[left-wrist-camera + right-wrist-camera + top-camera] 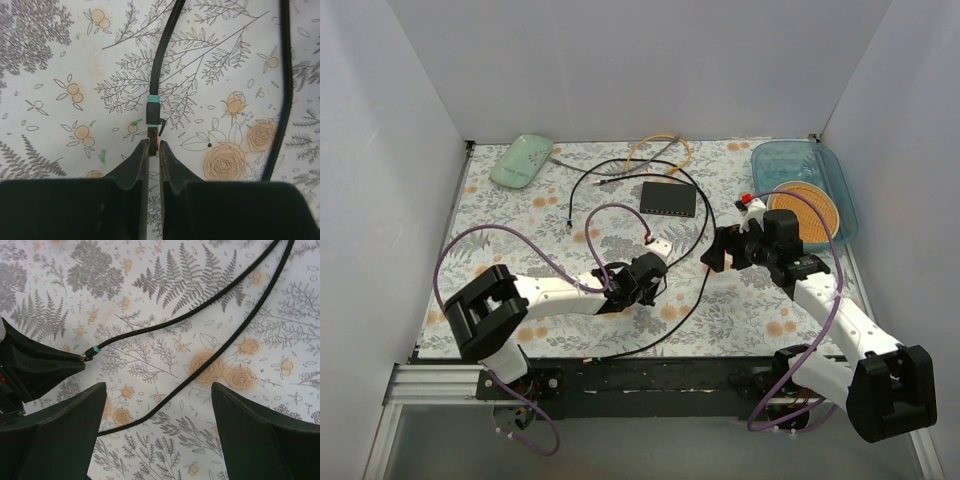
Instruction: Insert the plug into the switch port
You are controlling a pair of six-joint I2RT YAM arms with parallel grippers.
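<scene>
The switch is a flat dark grey box lying at the back middle of the mat. My left gripper is low over the mat in front of the switch, shut on the small plug. The plug ends a black cable with a teal band. My right gripper is open and empty, hovering to the right of the left gripper. In the right wrist view the plug sticks out of the left gripper's tip at the left edge. The black cable runs under the open fingers.
A pale green tray lies at the back left. An orange cable is coiled behind the switch. A blue tray with an orange disc stands at the back right. The black cable loops across the mat's middle. White walls enclose three sides.
</scene>
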